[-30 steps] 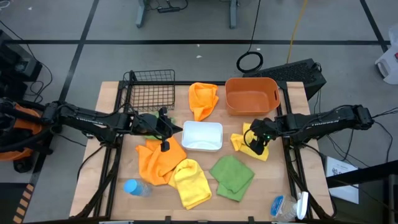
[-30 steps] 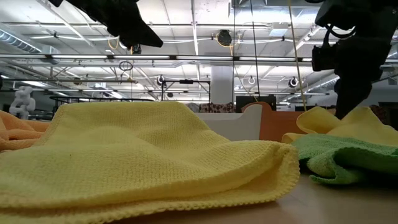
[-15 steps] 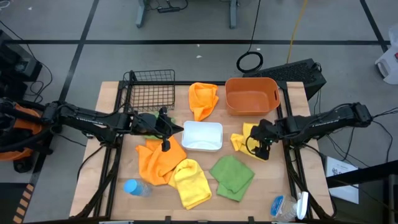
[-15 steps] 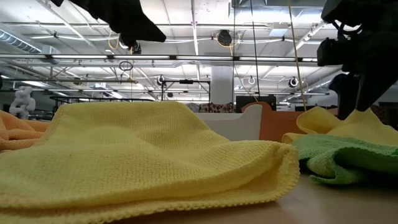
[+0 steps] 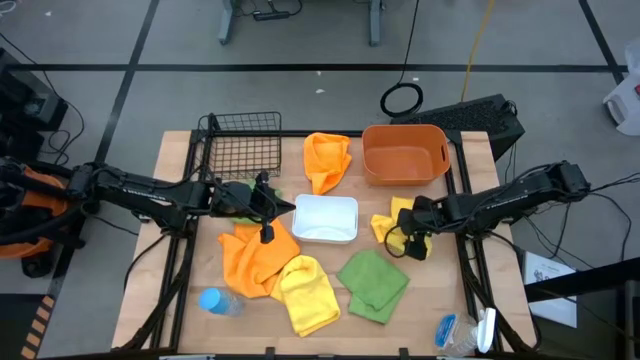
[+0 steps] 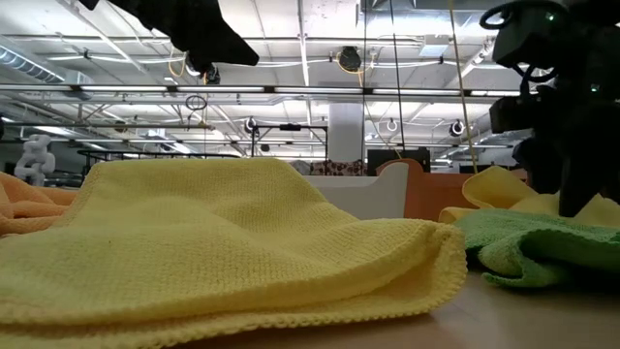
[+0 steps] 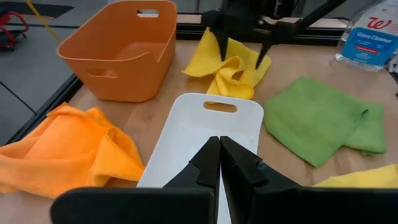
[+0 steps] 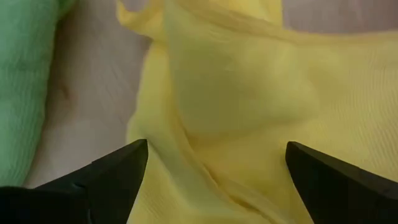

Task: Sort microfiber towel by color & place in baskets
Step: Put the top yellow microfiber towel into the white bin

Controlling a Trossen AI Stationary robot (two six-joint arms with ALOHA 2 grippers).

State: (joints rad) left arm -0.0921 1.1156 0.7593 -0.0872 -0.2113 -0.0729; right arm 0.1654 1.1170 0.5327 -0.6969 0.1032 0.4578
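My right gripper (image 5: 408, 240) is open and low over the crumpled yellow towel (image 5: 392, 222), right of the white tray (image 5: 326, 218). In the right wrist view its fingers stand on either side of a raised yellow fold (image 8: 230, 93). My left gripper (image 5: 284, 207) is shut and hovers at the tray's left edge. A second yellow towel (image 5: 308, 293), a green towel (image 5: 373, 283) and an orange towel (image 5: 255, 258) lie flat near the near edge. Another orange towel (image 5: 327, 160) lies between the black mesh basket (image 5: 243, 150) and the orange tub (image 5: 405, 153). My right gripper points down at the yellow towel with a raised fold (image 7: 239, 59) between its spread fingers (image 7: 222, 50). Whether the fingertips touch the cloth, I cannot tell. The towel lies on the table.
A blue bottle (image 5: 215, 300) lies near the near left corner, and a labelled bottle (image 7: 373, 37) lies near the near right corner. Bare wood shows along the table's left side, below the mesh basket.
My right gripper has moved down onto the yellow towel and a little toward the table's near edge, staying open. The towels have not moved.
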